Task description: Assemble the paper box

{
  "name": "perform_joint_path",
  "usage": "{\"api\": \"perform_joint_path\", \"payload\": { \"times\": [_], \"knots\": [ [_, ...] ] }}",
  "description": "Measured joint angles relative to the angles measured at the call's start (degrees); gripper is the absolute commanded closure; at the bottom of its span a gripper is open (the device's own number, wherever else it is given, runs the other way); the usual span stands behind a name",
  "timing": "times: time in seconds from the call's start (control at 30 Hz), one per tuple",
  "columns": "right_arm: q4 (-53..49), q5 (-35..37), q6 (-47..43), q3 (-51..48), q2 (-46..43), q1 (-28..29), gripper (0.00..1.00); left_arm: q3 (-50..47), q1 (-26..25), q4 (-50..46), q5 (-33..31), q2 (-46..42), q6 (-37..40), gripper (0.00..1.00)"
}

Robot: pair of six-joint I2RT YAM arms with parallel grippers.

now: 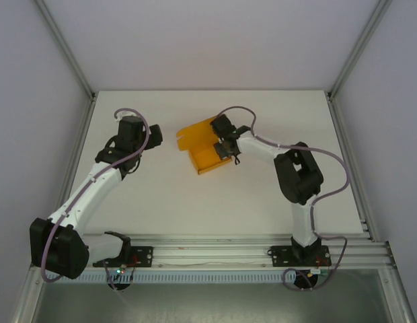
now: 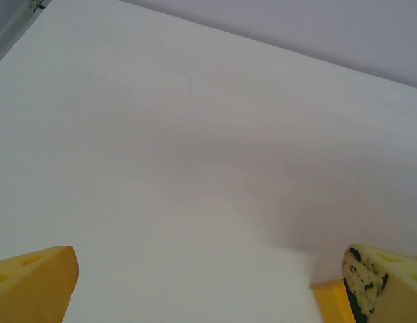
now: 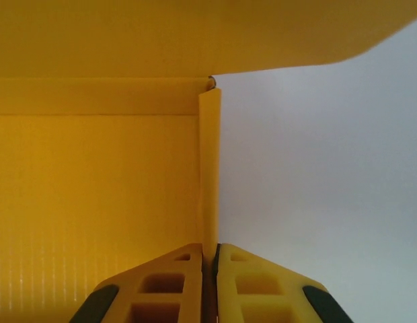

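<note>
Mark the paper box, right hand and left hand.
paper box (image 1: 203,155), top external view, flat panel.
right hand (image 3: 210,254), right wrist view, between fingertips pinching the box's wall.
left hand (image 2: 208,286), left wrist view, midway between open fingertips.

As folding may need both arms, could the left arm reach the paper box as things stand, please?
Probably yes: only table surface lies between the open left fingers and the paper box.

Open table (image 1: 215,208) surrounds the paper box (image 1: 198,149); right tool (image 1: 220,149) blocks its right side.
</note>
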Motion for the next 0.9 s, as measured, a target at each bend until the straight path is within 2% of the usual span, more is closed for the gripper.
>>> {"api": "perform_joint_path", "payload": {
  "times": [0.13,0.23,0.3,0.4,0.43,0.5,0.53,0.7,0.77,0.9],
  "knots": [
    [-1.2,7.7,17.0,-7.1,-4.6,3.7,0.88,0.0,0.0,1.5,3.0,1.7,0.5,0.00],
    [-2.1,8.8,24.5,-10.6,-6.3,5.9,0.73,0.0,0.0,3.0,8.3,3.9,2.7,0.00],
    [-1.9,8.7,27.5,-12.4,-7.4,6.7,0.68,0.0,0.0,4.5,12.9,5.4,4.8,0.00],
    [-1.6,8.6,28.9,-14.1,-9.9,6.9,0.45,0.0,0.0,7.2,21.1,7.5,9.4,0.00],
    [-1.6,8.6,28.5,-14.2,-10.9,6.8,0.30,0.0,0.0,8.0,24.1,8.3,11.3,0.00],
    [-1.3,8.8,26.3,-14.1,-13.2,6.7,0.06,0.1,0.0,8.4,29.2,9.6,15.5,0.00],
    [-1.1,8.8,24.1,-14.1,-14.8,6.6,0.00,0.3,0.0,8.4,31.8,10.5,18.3,0.00],
    [3.2,6.5,4.8,-15.8,-24.3,3.3,0.00,6.0,0.0,4.4,40.2,16.7,31.3,0.00],
    [4.6,2.4,-3.7,-16.0,-27.1,-0.3,0.00,11.3,0.0,0.6,42.7,20.3,37.0,0.00],
    [5.4,-10.6,-18.8,-14.0,-28.0,-9.2,0.00,23.4,0.0,-8.9,46.6,28.2,48.0,0.02]
  ]
}}
